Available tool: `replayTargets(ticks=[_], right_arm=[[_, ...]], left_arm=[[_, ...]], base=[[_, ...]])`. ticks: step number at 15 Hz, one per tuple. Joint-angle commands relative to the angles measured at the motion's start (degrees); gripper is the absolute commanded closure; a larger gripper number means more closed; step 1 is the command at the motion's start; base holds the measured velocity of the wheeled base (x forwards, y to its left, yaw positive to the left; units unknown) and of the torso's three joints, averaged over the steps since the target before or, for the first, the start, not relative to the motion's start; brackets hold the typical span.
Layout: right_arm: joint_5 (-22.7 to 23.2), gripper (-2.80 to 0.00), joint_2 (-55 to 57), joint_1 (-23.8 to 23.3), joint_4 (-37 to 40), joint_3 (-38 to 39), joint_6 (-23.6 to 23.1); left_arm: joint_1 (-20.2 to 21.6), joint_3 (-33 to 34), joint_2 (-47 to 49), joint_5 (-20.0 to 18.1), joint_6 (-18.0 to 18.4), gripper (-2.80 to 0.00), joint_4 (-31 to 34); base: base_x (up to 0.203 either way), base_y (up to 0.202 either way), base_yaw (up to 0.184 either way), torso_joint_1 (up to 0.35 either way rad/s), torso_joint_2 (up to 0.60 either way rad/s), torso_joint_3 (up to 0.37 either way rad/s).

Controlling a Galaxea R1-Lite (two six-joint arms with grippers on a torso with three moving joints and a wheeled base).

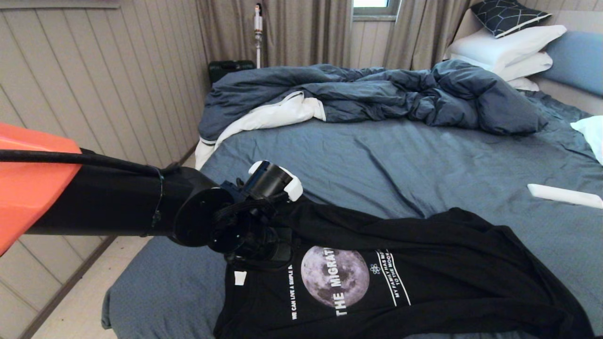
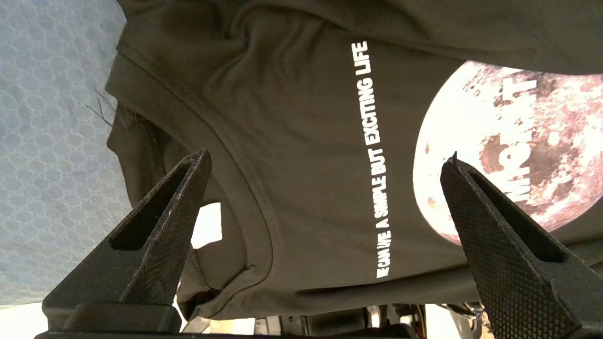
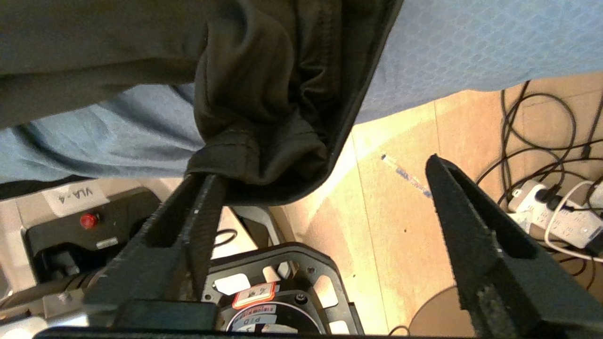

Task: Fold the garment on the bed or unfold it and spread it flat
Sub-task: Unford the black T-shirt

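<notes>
Head view: you see garment (image 1: 424, 278) at 6 o'clock, draped over near edge of bed (image 1: 400, 160), moon print up, upper part folded over. Left tool (image 2: 325, 165) spread wide above print side by collar, holding nothing. Right tool (image 3: 320, 169) spread; bunched hem rests against one finger (image 3: 188, 221), unpinched. Duvet (image 1: 377, 94) at 12 o'clock.

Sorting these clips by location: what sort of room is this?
Most likely a bedroom: a wide bed with slate-blue sheet, a rumpled dark blue duvet, and stacked white pillows beside curtains.
</notes>
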Motion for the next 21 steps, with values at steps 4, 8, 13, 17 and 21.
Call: replayTargets(ticks=[4, 8, 13, 17, 21], right_arm=[[0.1, -2.8, -1.6, -4.2, 0.3, 2.5, -2.1], [0.1, -2.8, -1.4, -4.5, 10.3, -1.0, -3.0], [2.0, -2.8, 1.0, -6.1, 21.7, -10.8, -2.8], [7.3, 0.0, 3.7, 0.4, 18.1, -12.4, 1.3], [6.0, 0.0, 10.0, 12.0, 10.3, -15.1, 7.4]], left_arm=[[0.1, 0.7, -0.1, 0.1, -0.3, -2.8, 0.0], [0.5, 0.7, -0.4, -1.6, -0.5, -2.8, 0.3], [1.0, 0.8, -0.4, -1.9, -0.8, -2.8, 0.1], [1.6, 0.1, -0.3, -1.8, -0.8, -2.8, 0.0], [1.8, -0.1, 0.7, -1.8, -0.9, -2.8, 0.0]], base=[[0.0, 0.0, 0.0, 0.0, 0.0, 0.0], [0.0, 0.0, 0.0, 0.0, 0.0, 0.0], [0.0, 0.0, 0.0, 0.0, 0.0, 0.0], [0.0, 0.0, 0.0, 0.0, 0.0, 0.0], [0.0, 0.0, 0.0, 0.0, 0.0, 0.0]])
